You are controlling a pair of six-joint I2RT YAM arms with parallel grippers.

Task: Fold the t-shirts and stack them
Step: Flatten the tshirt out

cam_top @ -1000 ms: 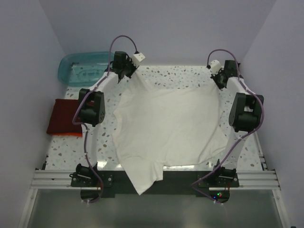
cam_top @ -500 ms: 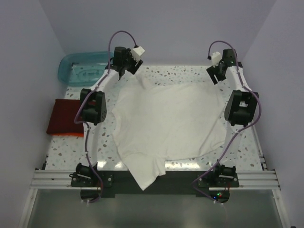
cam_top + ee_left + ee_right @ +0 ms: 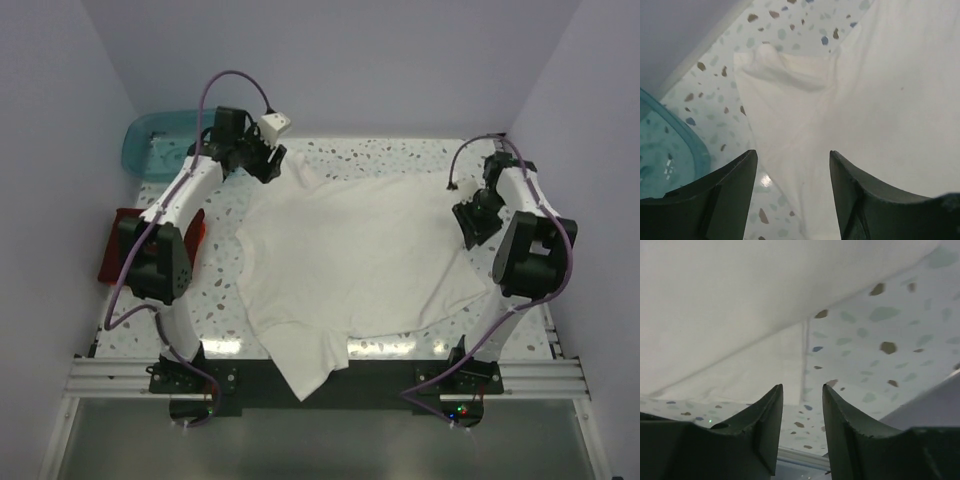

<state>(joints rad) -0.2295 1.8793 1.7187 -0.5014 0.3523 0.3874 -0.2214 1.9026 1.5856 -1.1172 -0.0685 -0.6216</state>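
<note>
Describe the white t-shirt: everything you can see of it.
The white t-shirt is plain cream, soft cloth, spread mostly flat on the speckled table with light wrinkles. One part droops over the near edge. Its far-left corner is puckered below the open left gripper. The open right gripper hangs over its right edge. Neither grips it.

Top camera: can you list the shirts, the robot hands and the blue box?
white t-shirt: spread on the table, one part over the near edge
dark red shirt: folded, far left
teal tub: back left corner
left hand: open, over the white shirt's far corner
right hand: open, over its right edge
</note>
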